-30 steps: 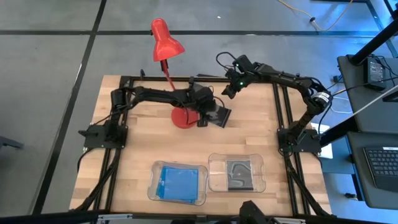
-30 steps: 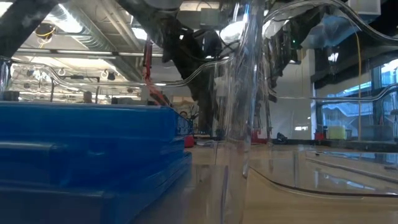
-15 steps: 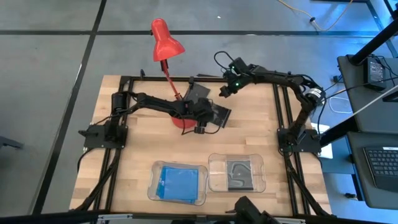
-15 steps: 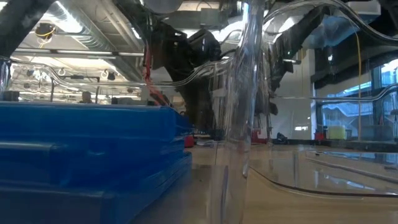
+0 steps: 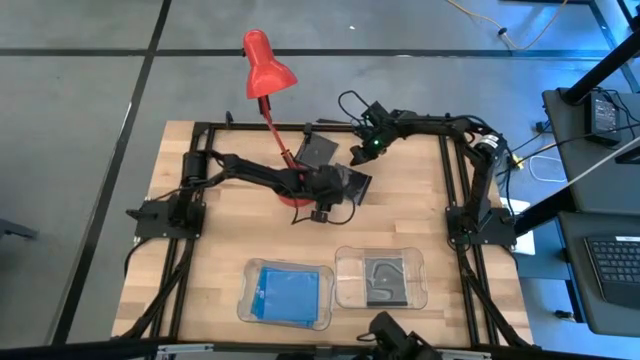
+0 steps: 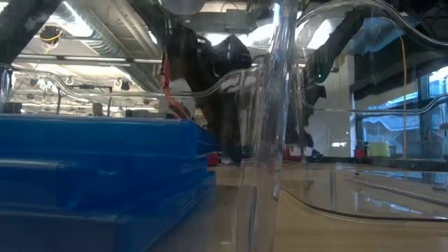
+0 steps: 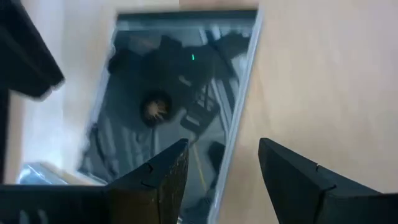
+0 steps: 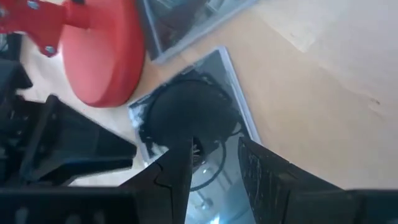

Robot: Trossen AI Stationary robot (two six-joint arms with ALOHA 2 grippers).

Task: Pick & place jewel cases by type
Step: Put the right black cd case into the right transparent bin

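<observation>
While my left gripper [image 7: 221, 165] hovers spread over the dark case [image 7: 174, 106]'s edge, I judge it may skid; right gripper [image 8: 214, 165] also gapes.

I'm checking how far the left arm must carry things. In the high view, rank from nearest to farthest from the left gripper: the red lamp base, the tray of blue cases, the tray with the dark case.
From the left gripper:
1. Red lamp base, right beside it, towards the left arm's side.
2. and 3. Tray of blue cases and tray with the dark case, at the table's near edge, too close to call.
</observation>
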